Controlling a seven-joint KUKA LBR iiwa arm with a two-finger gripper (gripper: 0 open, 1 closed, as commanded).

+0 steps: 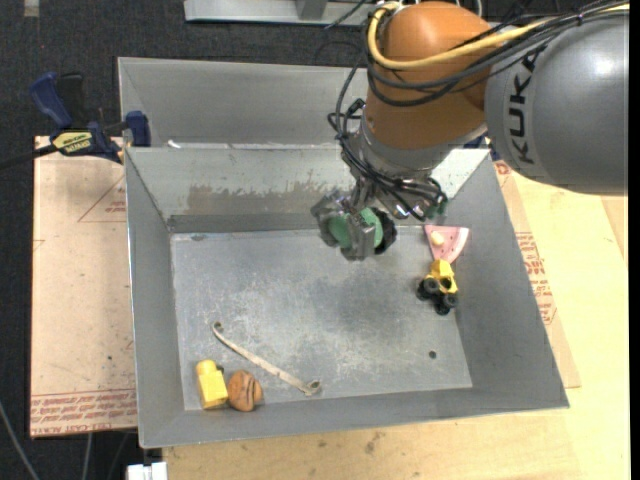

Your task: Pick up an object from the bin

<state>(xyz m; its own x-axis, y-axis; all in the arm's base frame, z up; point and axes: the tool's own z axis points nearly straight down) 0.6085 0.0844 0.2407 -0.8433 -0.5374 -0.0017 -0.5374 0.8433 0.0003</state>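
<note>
Gripper hangs at the back middle of the bin, fingers drawn in on what looks like a small green thing caught between them, though the shadow under the wrist leaves the hold unsure. The task seems to be at the grasp-made step, with a pink triangular piece and a yellow-and-black toy lying just to the right. Next would likely be a straight lift clear of the back wall, grip held firm.
</note>
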